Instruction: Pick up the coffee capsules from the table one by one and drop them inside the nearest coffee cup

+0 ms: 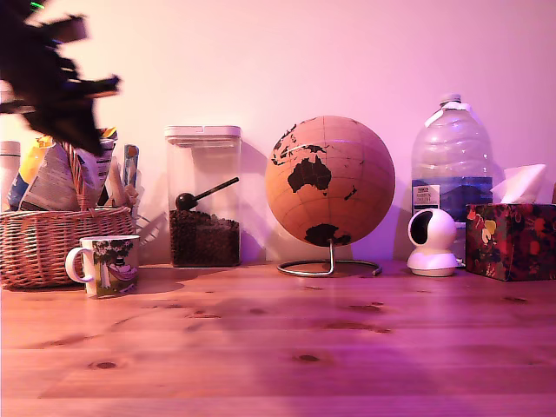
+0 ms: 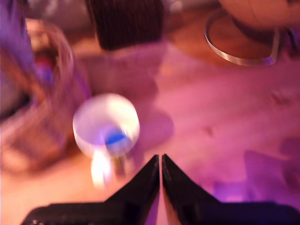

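The white coffee cup [image 1: 104, 265] with a dark printed picture stands on the wooden table [image 1: 287, 347] at the exterior view's left, in front of a basket. From the wrist view I look down into the cup [image 2: 106, 123]; a small blue shape, seemingly a coffee capsule [image 2: 115, 138], lies at its bottom, though the picture is blurred. My gripper [image 2: 161, 158] hangs high above the table beside the cup, its black fingers pressed together with nothing between them. In the exterior view my arm [image 1: 52, 78] is a dark blur at the upper left, above the basket.
A wicker basket [image 1: 39, 243] of packets stands behind the cup. Along the back are a clear canister of coffee beans [image 1: 203, 195], a cork globe [image 1: 329, 182] on a wire stand, a water bottle [image 1: 451, 156], a white camera [image 1: 432, 241] and a tissue box [image 1: 511, 239].
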`<state>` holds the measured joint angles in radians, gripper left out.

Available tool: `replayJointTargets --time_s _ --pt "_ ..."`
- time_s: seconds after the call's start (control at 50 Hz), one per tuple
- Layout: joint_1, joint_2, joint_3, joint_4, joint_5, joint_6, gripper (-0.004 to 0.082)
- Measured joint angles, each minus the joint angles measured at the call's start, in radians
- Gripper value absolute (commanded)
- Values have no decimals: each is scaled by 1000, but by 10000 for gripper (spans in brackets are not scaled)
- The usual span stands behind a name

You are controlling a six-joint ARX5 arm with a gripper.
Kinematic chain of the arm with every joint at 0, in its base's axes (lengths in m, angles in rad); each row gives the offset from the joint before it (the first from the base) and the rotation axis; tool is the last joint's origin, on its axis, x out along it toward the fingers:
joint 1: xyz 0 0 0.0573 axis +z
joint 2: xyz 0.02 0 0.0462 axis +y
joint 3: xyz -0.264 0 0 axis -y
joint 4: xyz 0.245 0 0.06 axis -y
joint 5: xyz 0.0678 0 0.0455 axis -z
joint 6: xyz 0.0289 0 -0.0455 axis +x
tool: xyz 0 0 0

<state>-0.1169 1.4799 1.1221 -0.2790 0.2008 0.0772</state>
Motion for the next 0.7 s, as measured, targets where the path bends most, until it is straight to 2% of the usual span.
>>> replayJointTargets --time_s 0.24,0.36,0.38,0.46,0.48,0.6,0.7 --pt "0 -238 -195 46 10 -17 -19" --pt "0 -349 -301 90 16 -48 -19" --pt "0 -366 -320 97 16 -70 -19" --pt "0 -435 -401 128 19 -70 -19" --pt "0 -453 -425 131 21 -97 -19" --pt "0 -560 -546 146 26 -99 -19" --pt "0 -655 -628 160 26 -122 -19"
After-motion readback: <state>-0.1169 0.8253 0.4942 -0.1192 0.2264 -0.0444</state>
